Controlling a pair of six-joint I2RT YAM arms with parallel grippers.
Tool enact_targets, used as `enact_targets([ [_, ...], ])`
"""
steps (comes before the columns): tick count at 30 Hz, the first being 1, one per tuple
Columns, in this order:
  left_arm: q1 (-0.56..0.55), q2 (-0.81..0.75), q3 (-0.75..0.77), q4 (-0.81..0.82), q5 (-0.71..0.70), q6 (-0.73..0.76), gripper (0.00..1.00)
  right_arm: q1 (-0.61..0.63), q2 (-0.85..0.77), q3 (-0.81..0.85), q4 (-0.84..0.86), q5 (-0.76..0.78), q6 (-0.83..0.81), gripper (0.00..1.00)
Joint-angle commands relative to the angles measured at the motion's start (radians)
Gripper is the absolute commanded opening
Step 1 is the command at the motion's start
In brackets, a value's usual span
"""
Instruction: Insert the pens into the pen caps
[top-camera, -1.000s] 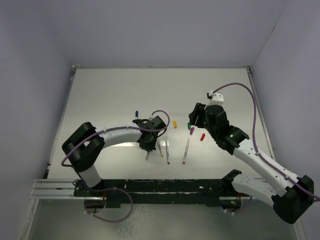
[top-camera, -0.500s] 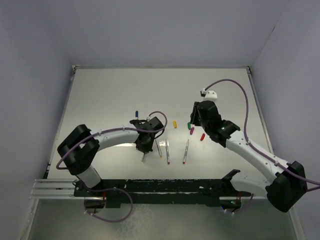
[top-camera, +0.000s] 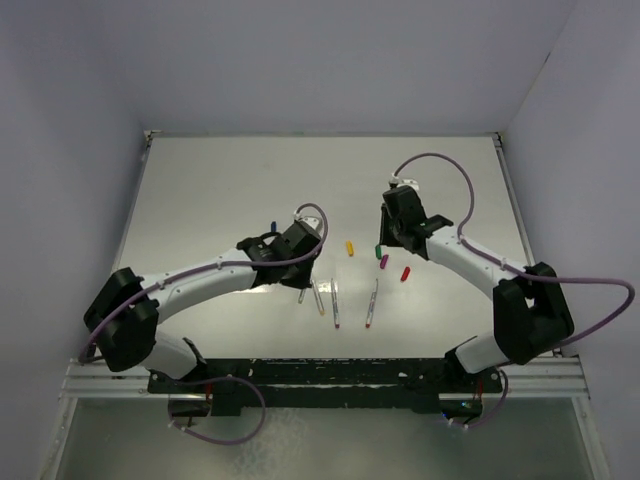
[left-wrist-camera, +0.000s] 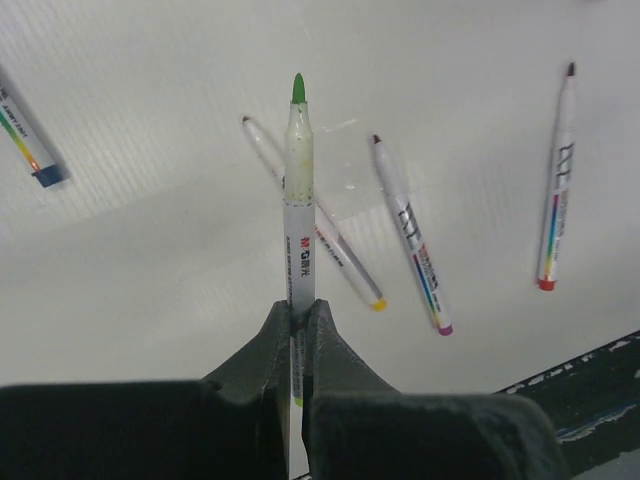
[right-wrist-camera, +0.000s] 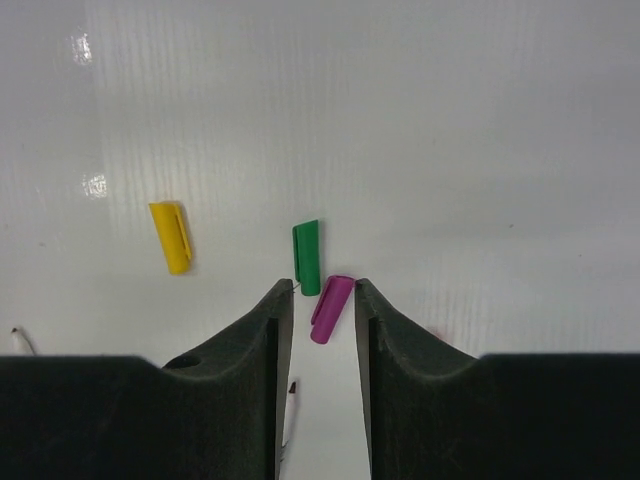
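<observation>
My left gripper (top-camera: 298, 272) (left-wrist-camera: 298, 310) is shut on a green-tipped pen (left-wrist-camera: 298, 200) and holds it off the table, tip pointing away. Under it lie the yellow-ended pen (left-wrist-camera: 330, 250) (top-camera: 318, 297), the purple-ended pen (left-wrist-camera: 412, 240) (top-camera: 335, 305) and the red-ended pen (left-wrist-camera: 555, 190) (top-camera: 371, 303). A blue-ended pen (left-wrist-camera: 25, 140) (top-camera: 272, 228) lies to the left. My right gripper (top-camera: 388, 243) (right-wrist-camera: 322, 290) is open, low, its jaws either side of the purple cap (right-wrist-camera: 330, 308) (top-camera: 384, 261). The green cap (right-wrist-camera: 307, 257) (top-camera: 378, 249) lies just ahead. The yellow cap (right-wrist-camera: 171, 237) (top-camera: 349, 247) and red cap (top-camera: 405, 272) lie nearby. A dark blue cap shows.
The white table (top-camera: 220, 190) has raised edges at left, right and back, with grey walls around it. The arms' black base rail (top-camera: 320, 375) runs along the near edge. Purple cables loop over both arms.
My right arm has stretched out and lowered its gripper over the green and purple caps. My left arm has moved up and slightly forward with the green-tipped pen held.
</observation>
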Motion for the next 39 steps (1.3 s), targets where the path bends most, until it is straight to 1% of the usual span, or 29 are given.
enact_targets([
  [1, -0.003, -0.123, -0.047, 0.218, 0.041, 0.032, 0.0, -0.007, 0.043, 0.052, 0.002, -0.083, -0.049, 0.33],
  [5, -0.003, -0.211, -0.122, 0.358, 0.046, 0.042, 0.0, -0.008, 0.086, 0.052, 0.007, -0.097, -0.064, 0.32],
  [6, -0.001, -0.23, -0.137, 0.376, 0.044, 0.042, 0.0, -0.008, 0.098, 0.081, 0.006, -0.1, -0.067, 0.32],
  [9, 0.005, -0.242, -0.146, 0.376, 0.05, 0.04, 0.0, -0.008, 0.122, 0.09, 0.01, -0.106, -0.074, 0.31],
  [15, 0.008, -0.216, -0.148, 0.382, 0.087, 0.021, 0.0, -0.008, 0.172, 0.103, 0.023, -0.099, -0.073, 0.3],
  [21, 0.009, -0.223, -0.175, 0.443, 0.126, 0.004, 0.0, -0.008, 0.222, 0.113, 0.026, -0.095, -0.065, 0.27],
  [38, 0.044, -0.223, -0.201, 0.465, 0.172, -0.018, 0.0, -0.008, 0.258, 0.095, 0.028, -0.093, -0.051, 0.27],
  [39, 0.044, -0.224, -0.202, 0.463, 0.172, -0.02, 0.0, -0.008, 0.26, 0.092, 0.049, -0.094, -0.05, 0.27],
])
